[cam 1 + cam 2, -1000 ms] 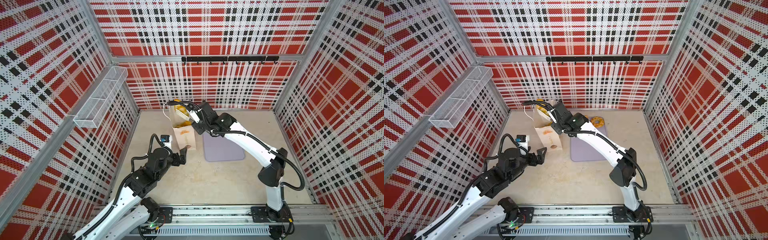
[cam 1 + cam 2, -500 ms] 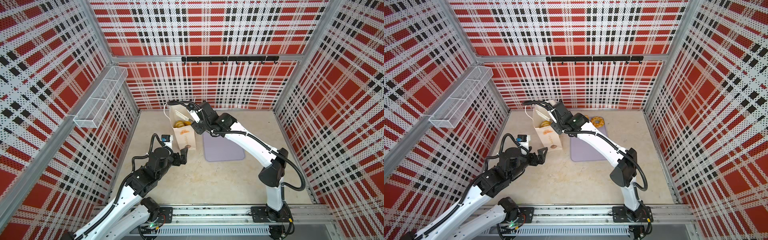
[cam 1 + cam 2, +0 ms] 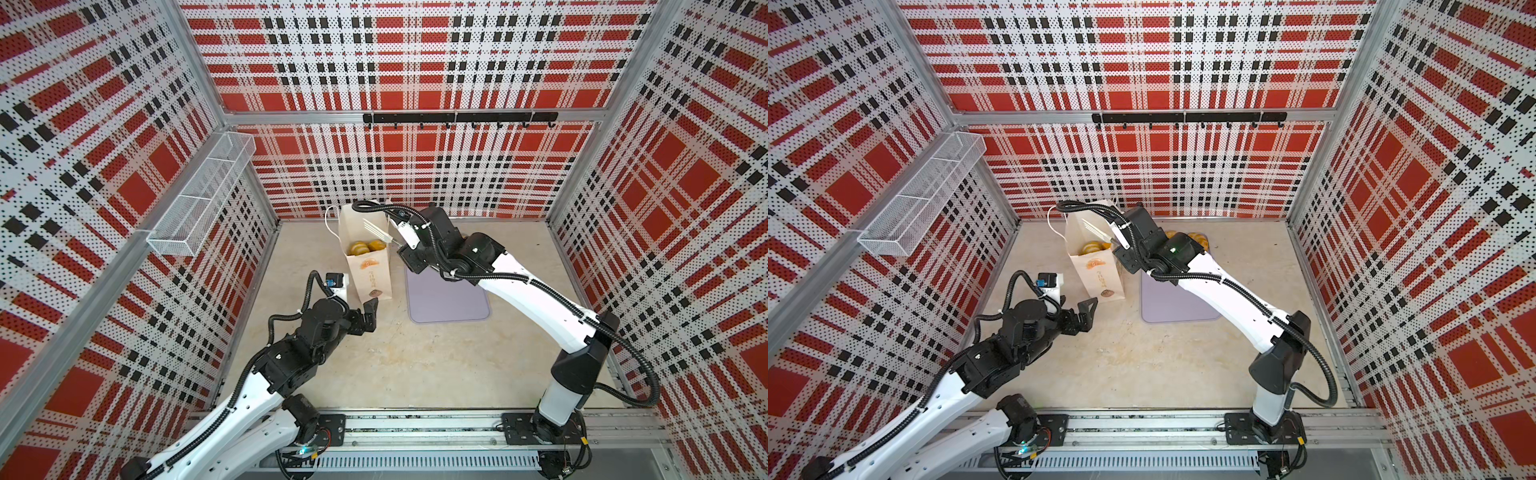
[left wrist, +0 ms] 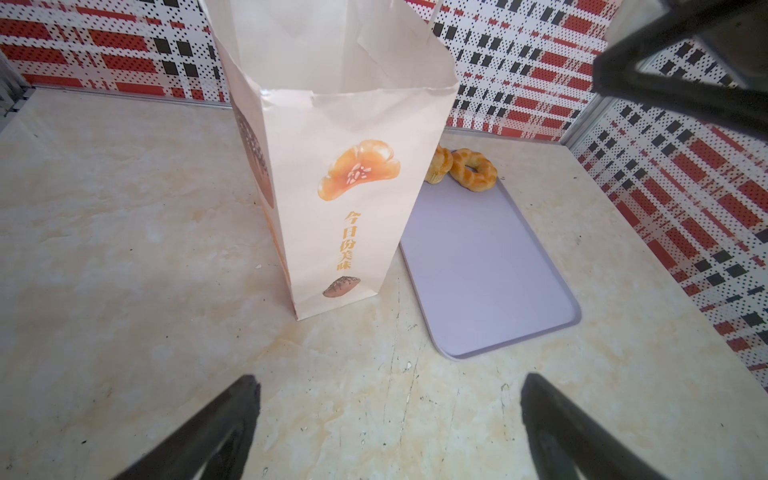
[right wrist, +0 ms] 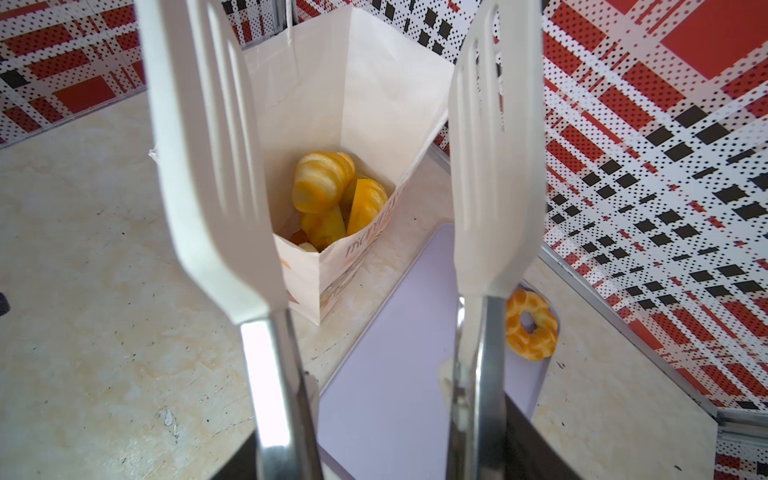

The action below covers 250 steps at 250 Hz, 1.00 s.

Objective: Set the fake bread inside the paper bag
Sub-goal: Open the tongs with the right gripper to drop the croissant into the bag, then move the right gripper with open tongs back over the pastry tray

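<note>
Clamping tongs (image 5: 208, 166) over paper bag (image 5: 374, 83), right gripper (image 3: 407, 249), left gripper (image 4: 388, 384) splayed, doughnut (image 5: 531, 325) on tray (image 4: 486, 266)

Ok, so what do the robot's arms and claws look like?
Both the left arm and right arm have smooth white link shells with black joint housings and black wrists. Ribbed black cable conduit loops along each. The left claw has two slim black angular fingers; the right claw is black too. A white-and-black camera box with a blue connector sits on the left wrist.
</note>
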Each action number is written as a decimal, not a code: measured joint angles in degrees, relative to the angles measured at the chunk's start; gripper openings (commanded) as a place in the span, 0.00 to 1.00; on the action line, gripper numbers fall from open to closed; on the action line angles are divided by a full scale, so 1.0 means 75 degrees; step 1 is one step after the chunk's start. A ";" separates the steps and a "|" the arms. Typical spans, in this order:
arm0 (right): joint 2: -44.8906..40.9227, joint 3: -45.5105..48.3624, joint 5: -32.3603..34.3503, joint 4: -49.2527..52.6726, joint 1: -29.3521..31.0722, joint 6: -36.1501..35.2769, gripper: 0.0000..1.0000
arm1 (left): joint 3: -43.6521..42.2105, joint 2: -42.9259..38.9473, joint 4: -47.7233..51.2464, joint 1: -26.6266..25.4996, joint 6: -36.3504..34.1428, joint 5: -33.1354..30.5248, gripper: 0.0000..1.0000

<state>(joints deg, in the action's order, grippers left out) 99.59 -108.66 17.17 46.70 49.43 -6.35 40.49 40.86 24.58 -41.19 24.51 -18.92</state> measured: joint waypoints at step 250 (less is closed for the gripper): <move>-0.1947 0.3914 0.0087 -0.0752 -0.1833 0.0650 0.61 | 0.0023 0.1784 -0.0994 -0.1364 0.0105 -0.0761 1.00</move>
<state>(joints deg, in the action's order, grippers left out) 84.99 -79.31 17.82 41.06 35.68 -1.48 40.66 54.24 17.12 -51.42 25.30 -24.62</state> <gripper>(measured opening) 0.611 0.995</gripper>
